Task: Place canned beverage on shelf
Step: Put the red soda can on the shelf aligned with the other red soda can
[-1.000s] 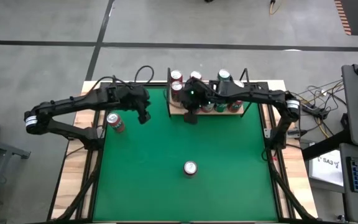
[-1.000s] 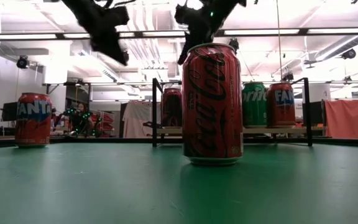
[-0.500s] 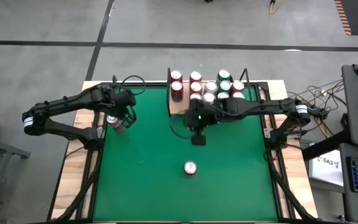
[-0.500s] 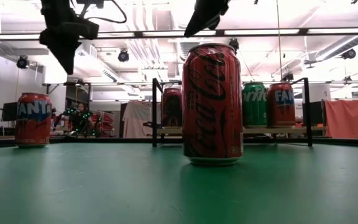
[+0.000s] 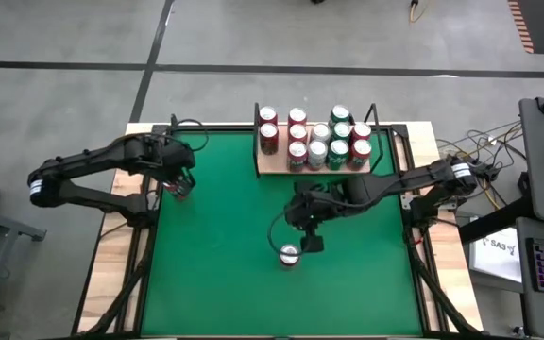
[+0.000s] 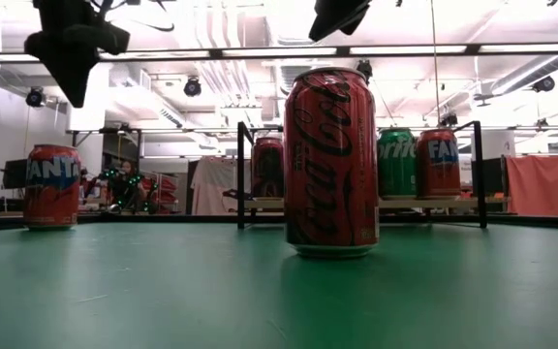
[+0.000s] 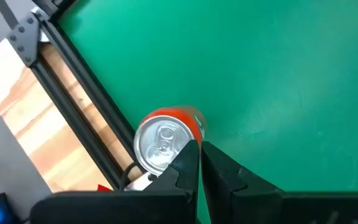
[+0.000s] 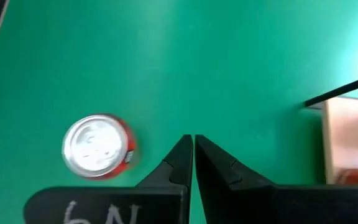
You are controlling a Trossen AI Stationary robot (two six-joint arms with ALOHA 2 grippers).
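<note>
Two closed grippers hovering above upright cans on the green table [image 5: 234, 274].
Left gripper [image 5: 179, 179], fingers pressed together, hanging over the Fanta can [image 5: 178, 192]; right gripper [image 5: 310, 241], likewise pinched empty, beside the Coca-Cola can [image 5: 289, 255]; shelf [image 5: 270, 166] standing at the far edge, carrying several cans.

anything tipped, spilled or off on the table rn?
Nothing stands out. The Fanta can near the table's left edge and the Coca-Cola can at centre front both stand upright on the green felt; the cans on the shelf are upright too. No spills visible. Both tools are shut and empty.
</note>
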